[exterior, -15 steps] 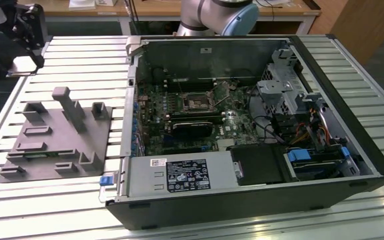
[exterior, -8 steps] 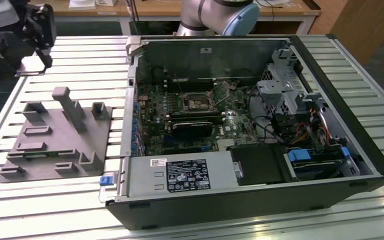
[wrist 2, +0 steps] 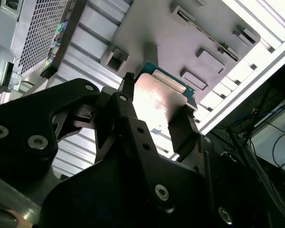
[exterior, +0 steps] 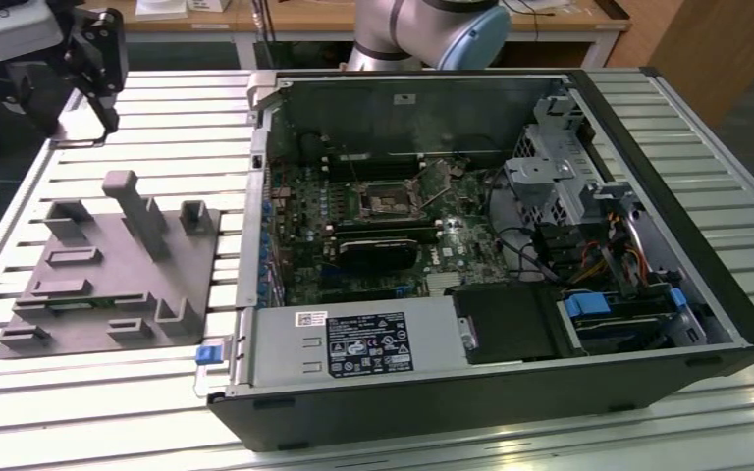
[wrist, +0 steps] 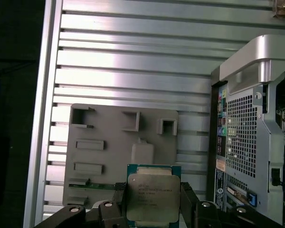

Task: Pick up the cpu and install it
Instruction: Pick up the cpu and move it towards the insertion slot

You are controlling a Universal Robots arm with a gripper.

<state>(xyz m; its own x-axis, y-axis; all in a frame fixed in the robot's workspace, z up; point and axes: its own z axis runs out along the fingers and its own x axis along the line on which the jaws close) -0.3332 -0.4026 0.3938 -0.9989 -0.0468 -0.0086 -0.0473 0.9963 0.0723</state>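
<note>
Cpu [wrist: 151,192]: silver top faces the first wrist camera, green edge showing; pinched between the gripper's fingers, up off the table.
Gripper [wrist: 153,204]: closed on the cpu, one black finger [wrist: 119,194] against each opposite edge.
Grey fixture plate [wrist: 114,137]: below the gripper, flat on the slatted table [exterior: 102,402].
Computer case [exterior: 482,407]: open, lying beside the plate, well apart from the gripper; socket [exterior: 388,199] on the board inside.
</note>
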